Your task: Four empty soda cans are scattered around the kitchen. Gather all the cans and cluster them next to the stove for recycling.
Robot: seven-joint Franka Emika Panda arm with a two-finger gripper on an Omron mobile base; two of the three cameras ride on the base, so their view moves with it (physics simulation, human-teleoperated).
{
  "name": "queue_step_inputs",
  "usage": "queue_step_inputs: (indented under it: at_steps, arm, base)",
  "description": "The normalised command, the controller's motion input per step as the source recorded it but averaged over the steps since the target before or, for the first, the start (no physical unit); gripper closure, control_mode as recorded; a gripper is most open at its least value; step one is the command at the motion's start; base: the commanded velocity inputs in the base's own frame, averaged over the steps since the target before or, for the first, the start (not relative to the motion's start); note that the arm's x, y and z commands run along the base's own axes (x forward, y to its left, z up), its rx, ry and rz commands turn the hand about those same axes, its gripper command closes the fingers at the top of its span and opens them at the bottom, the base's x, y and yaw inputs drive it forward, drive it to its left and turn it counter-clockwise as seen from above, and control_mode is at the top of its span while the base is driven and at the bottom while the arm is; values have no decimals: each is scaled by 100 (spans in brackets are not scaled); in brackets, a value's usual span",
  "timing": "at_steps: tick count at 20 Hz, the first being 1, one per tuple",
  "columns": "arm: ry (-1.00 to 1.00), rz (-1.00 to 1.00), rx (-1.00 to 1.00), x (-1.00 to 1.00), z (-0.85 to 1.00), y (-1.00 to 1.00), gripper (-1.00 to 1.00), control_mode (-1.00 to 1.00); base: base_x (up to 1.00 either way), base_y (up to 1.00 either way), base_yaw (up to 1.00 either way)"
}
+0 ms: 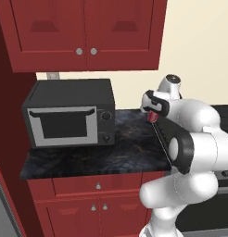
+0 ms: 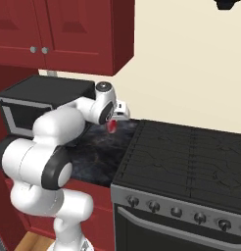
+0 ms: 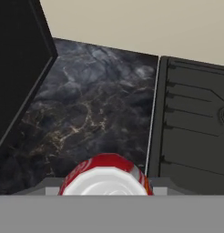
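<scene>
Gripper (image 1: 153,115) is clamped on a red soda can (image 3: 104,175), held up off the counter (image 1: 88,159). In the hand view the can's silver top sits at 6 o'clock, right at the fingers. From the left base view the can (image 1: 153,116) shows as a small red patch under the hand, at 3 o'clock from the microwave (image 1: 69,113). From the right base view the can (image 2: 111,126) hangs over the black marbled counter (image 2: 95,154), near the left edge of the stove (image 2: 186,162), with the stove at 3 o'clock from it. Red cabinets (image 1: 88,32) at 12 o'clock above the microwave.
</scene>
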Motion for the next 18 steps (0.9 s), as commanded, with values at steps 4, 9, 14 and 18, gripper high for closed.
queue_step_inputs:
  at_steps: [4,9,14,18]
  arm:
    - [0,1,0,28,-17,-9,100,-100]
    - [0,0,0,24,-18,-4,100,-100]
    - [3,0,0,24,-25,-2,100,-100]
    - [1,0,0,36,-19,-11,100,-100]
  base:
    - [0,0,0]
    - [0,0,0]
    - [0,0,0]
    - [0,0,0]
